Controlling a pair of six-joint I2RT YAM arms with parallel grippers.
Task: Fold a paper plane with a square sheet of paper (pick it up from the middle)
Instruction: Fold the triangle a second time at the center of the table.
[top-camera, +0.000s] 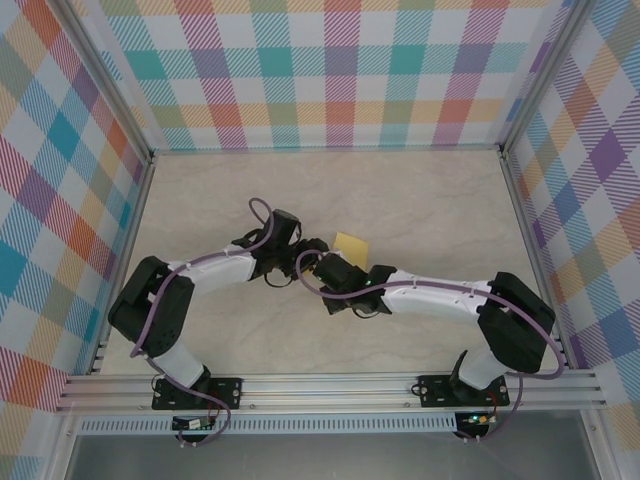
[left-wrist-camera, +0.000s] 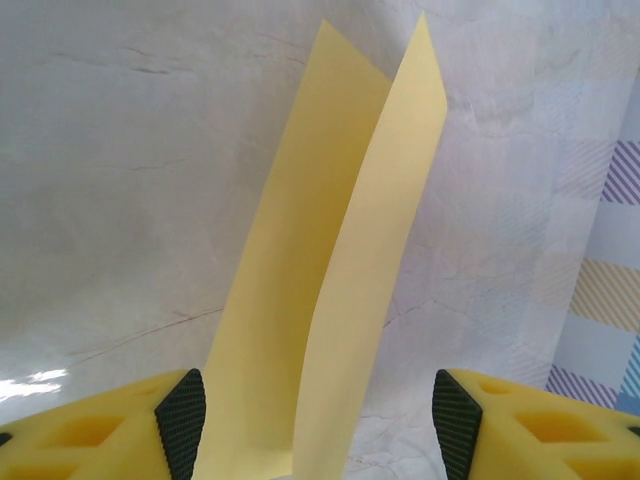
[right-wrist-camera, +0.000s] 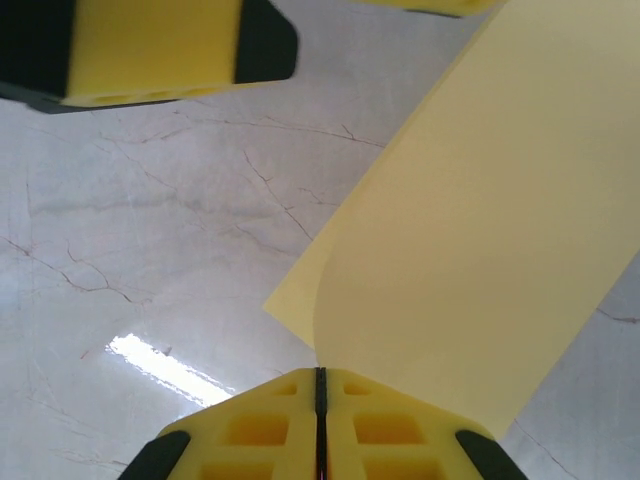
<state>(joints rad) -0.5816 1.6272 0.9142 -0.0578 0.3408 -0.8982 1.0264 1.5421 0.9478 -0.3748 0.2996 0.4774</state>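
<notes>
The yellow square sheet of paper (top-camera: 351, 244) is bent into two long flaps held up off the table where both arms meet. In the right wrist view the sheet (right-wrist-camera: 480, 230) curves out from my right gripper (right-wrist-camera: 320, 372), whose jaws are pressed together on its near edge. In the left wrist view the two flaps (left-wrist-camera: 330, 280) rise between the black pads (left-wrist-camera: 180, 420) of my left gripper (left-wrist-camera: 318, 400), which stands open with a wide gap. From above, the left gripper (top-camera: 300, 250) and right gripper (top-camera: 322, 262) are almost touching. One left finger (right-wrist-camera: 170, 40) shows above the sheet.
The pale marbled tabletop (top-camera: 420, 200) lies under both grippers. Checked walls (top-camera: 330, 70) close in the back and both sides. An aluminium rail (top-camera: 330, 385) runs along the near edge by the arm bases.
</notes>
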